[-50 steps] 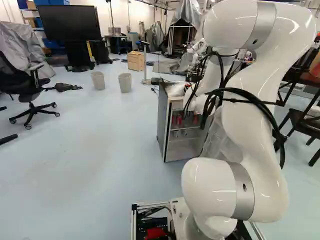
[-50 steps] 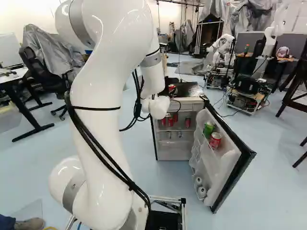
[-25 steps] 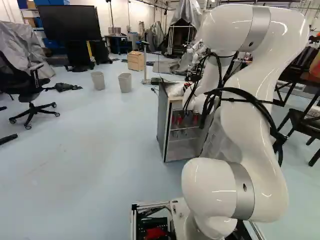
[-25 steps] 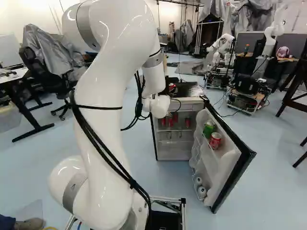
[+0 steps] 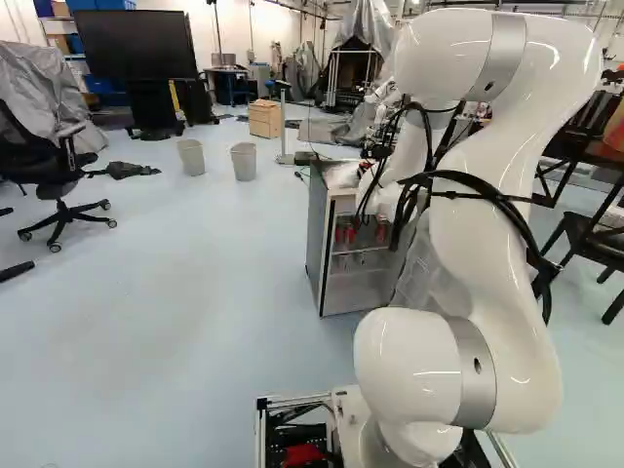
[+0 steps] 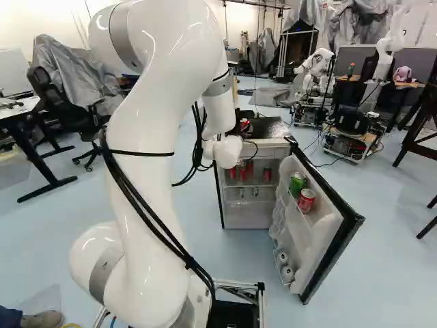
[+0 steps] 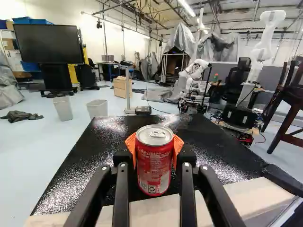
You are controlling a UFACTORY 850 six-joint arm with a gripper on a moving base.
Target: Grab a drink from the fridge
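Wrist view: red can [image 7: 155,161] upright between the two fingers of the gripper [image 6: 243,126], orange pads [image 7: 179,144] pinching it from both sides.
Can's place: at the front part of the black fridge top [image 7: 113,137]; whether its base touches that top, I cannot tell.
Arm: white arm [image 6: 153,143] rises from the joint at the foot of the base views and reaches forward to the fridge [image 5: 318,249].
Fridge door: door [image 6: 317,236] swung open, at the right of the fridge's interior in the right base view.
Door rack: green can [image 6: 297,183] just beside another red can [image 6: 306,200] in the upper rack; two pale round ends [image 6: 285,266] show lower down.
Inside: more red cans [image 6: 267,175] stand on the upper shelf.
Fridge top, right base view: light glare toward its right side.
Beyond: another robot [image 6: 315,68] and two pale bins [image 5: 217,159] stand farther off.
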